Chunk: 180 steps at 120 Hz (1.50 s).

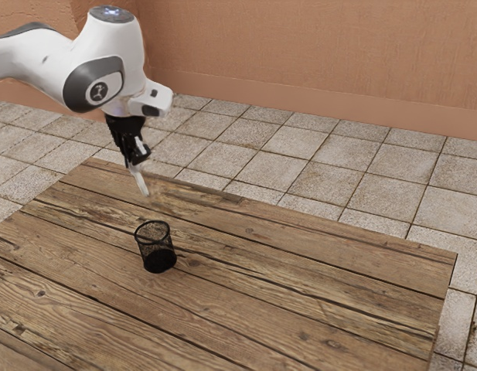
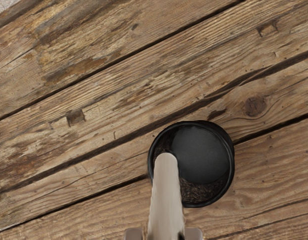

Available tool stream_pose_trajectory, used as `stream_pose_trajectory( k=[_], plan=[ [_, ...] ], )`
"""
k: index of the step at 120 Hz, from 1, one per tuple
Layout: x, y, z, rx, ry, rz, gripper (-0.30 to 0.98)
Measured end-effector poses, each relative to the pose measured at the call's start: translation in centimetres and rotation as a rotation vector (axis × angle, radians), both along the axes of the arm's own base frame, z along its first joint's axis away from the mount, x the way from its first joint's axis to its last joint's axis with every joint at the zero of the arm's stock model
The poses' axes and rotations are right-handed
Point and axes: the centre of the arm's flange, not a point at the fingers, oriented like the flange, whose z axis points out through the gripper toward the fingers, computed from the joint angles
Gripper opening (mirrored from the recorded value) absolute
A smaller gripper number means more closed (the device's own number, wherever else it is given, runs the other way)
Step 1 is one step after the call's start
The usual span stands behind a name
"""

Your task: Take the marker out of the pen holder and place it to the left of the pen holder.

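In the exterior view my gripper (image 1: 135, 157) is up in the air above the pen holder (image 1: 158, 249), shut on the white marker (image 1: 141, 181). The marker hangs tilted, its lower end clear above the holder's rim. The black mesh holder stands upright on the table. In the wrist view the marker (image 2: 166, 200) sticks out from between the fingertips of my gripper (image 2: 163, 233) and overlaps part of the round pen holder (image 2: 201, 155), whose dark inside shows.
The wooden plank table (image 1: 300, 290) runs out to a far edge and to a corner at the exterior view's right. Beyond it lie floor tiles (image 1: 331, 182) and an orange wall (image 1: 323, 54).
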Motion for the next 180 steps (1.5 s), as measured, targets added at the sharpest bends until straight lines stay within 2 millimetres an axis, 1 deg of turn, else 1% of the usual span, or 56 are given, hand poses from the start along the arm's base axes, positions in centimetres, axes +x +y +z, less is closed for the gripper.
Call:
stream_pose_trajectory(
  k=[5,13,21,27,31,34,38,46,54,76,92,106,122,125,129,147,153,157,161,166,176,180],
  plan=[
    [-0.7,2.0,-0.1,0.012,0.036,0.048,-0.09],
    [-1.4,6.9,-2.1,0.026,0.133,0.159,-0.09],
    [-2.4,11.3,-4.6,0.036,0.24,0.261,-0.09],
    [-3.1,14.3,-7.1,0.038,0.327,0.33,-0.09],
    [-3.6,16.0,-9.0,0.037,0.386,0.37,-0.09],
    [-3.8,16.9,-10.4,0.038,0.429,0.391,-0.09],
    [-3.8,16.9,-12.1,0.043,0.478,0.395,-0.08],
    [-3.2,15.3,-15.1,0.062,0.564,0.372,-0.08],
    [-3.2,15.2,-17.0,0.073,0.632,0.38,-0.08],
    [-4.5,17.6,-20.1,0.071,0.765,0.443,-0.08],
    [-5.4,19.3,-22.2,0.057,0.827,0.48,-0.08],
    [-5.7,20.1,-23.5,0.045,0.845,0.487,-0.08],
    [-5.5,20.3,-24.3,0.031,0.836,0.478,-0.07],
    [-5.5,20.3,-24.4,0.027,0.833,0.475,-0.05],
    [-5.4,20.3,-24.4,0.023,0.828,0.473,0.0],
    [-5.2,20.2,-24.4,0.005,0.811,0.464,0.31],
    [-5.0,20.1,-23.9,0.001,0.797,0.46,0.39],
    [-4.8,19.9,-22.9,-0.005,0.774,0.454,0.43],
    [-4.4,19.4,-21.2,-0.011,0.733,0.443,0.47],
    [-3.9,18.3,-18.2,-0.019,0.661,0.419,0.51],
    [-3.0,14.3,-10.9,-0.043,0.477,0.336,0.57],
    [-2.9,12.6,-8.3,-0.056,0.409,0.3,0.58]
  ],
)
